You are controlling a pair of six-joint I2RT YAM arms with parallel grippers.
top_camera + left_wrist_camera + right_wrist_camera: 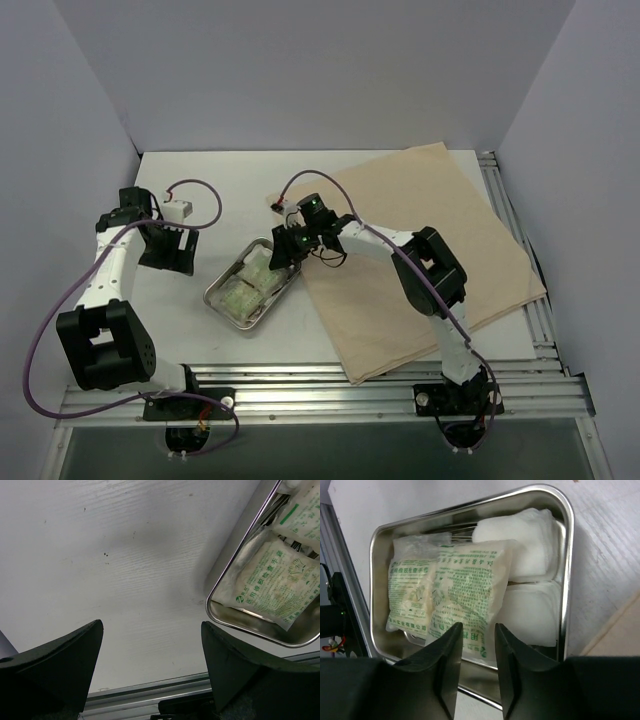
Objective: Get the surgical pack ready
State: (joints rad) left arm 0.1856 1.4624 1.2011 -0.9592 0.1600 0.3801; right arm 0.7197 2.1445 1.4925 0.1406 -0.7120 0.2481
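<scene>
Tray [565,580] likely goes right onto cloth [450,220]; right gripper [478,630], slightly apart, must clamp its rim; left gripper [151,627] wide apart

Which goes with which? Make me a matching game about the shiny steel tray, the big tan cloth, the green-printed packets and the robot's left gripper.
Things:
1. shiny rectangular steel tray
2. large tan cloth sheet
3. green-printed plastic packets
4. left gripper

Places or states:
A. open, above bare white table
B. spread flat on the table's right side
C. lying inside the tray, beside white gauze
D. on the white table, next to the cloth's left edge

Pairs: 1-D, 2-B, 3-C, 4-A.
</scene>
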